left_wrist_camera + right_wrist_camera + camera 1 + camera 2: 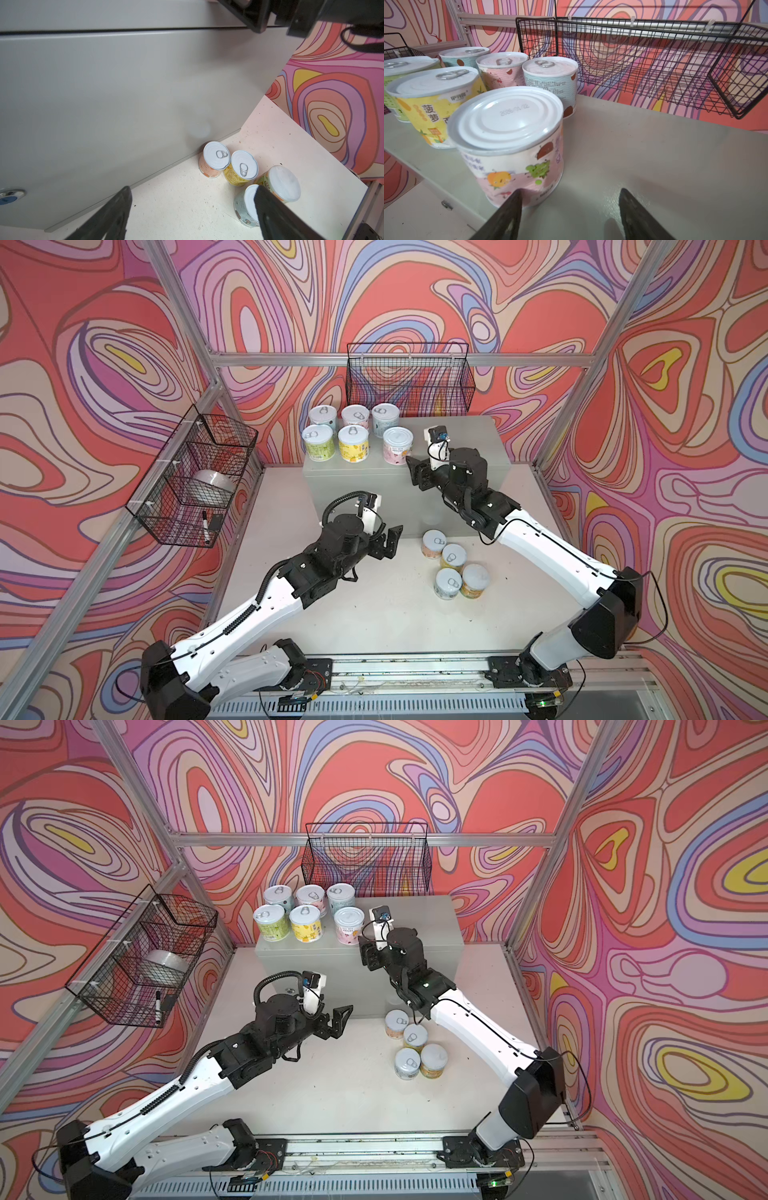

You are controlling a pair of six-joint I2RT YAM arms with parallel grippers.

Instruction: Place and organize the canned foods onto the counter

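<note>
Six canned foods stand in two rows on the left part of the grey counter [469, 439]. The nearest is a pink can [512, 145] with its plain end up. My right gripper [570, 190] is open low over the counter top. The pink can stands just ahead of one fingertip, not between the jaws. In both top views this gripper [415, 472] sits right of the pink can [397, 445]. Several more cans [453, 564] cluster on the table below the counter's front. My left gripper [192, 189] is open and empty above the table, left of that cluster [242, 168].
A black wire basket [409, 377] hangs on the back wall just behind the counter. Another wire basket [195, 477] on the left wall holds a tape roll and a marker. The counter's front face carries a round lock [10, 195].
</note>
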